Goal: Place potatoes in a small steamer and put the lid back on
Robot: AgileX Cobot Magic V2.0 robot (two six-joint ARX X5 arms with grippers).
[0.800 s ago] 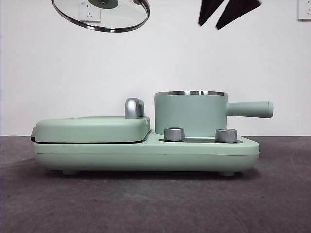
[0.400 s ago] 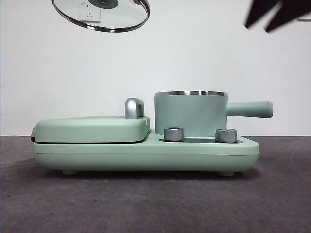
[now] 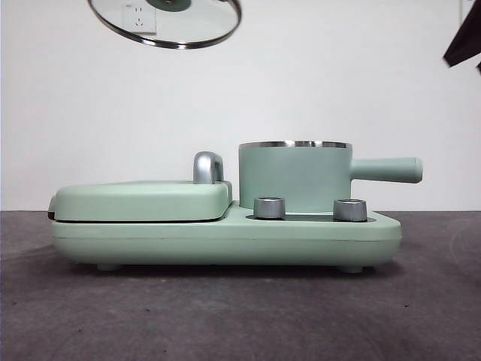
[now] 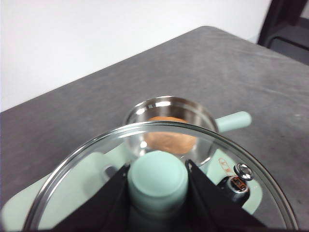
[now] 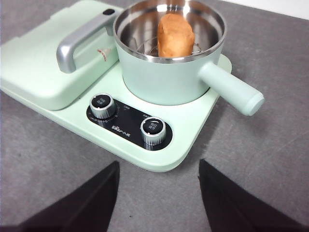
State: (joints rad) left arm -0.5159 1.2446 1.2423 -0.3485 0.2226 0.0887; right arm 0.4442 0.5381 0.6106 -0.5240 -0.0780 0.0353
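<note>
The mint-green small steamer [image 3: 294, 177] stands on the right of the appliance base, its side handle pointing right; it also shows in the right wrist view [image 5: 169, 72] and the left wrist view [image 4: 170, 112]. The orange-brown potato [image 5: 175, 35] lies inside it on a rack and shows through the glass in the left wrist view [image 4: 170, 137]. My left gripper [image 4: 157, 180] is shut on the mint knob of the glass lid [image 3: 167, 24], held high above the appliance's left half. My right gripper [image 5: 158, 180] is open and empty, above the table before the appliance; it shows as a dark tip [image 3: 464, 43] at the top right.
The flat griddle cover [image 3: 143, 200] with chrome handle [image 3: 207, 167] fills the base's left half. Two silver dials [image 3: 269, 207] sit on the front below the pot. The dark grey table [image 3: 240, 316] extends in front.
The right gripper has moved right and down, nearly out of the front view. The lid has shifted slightly right.
</note>
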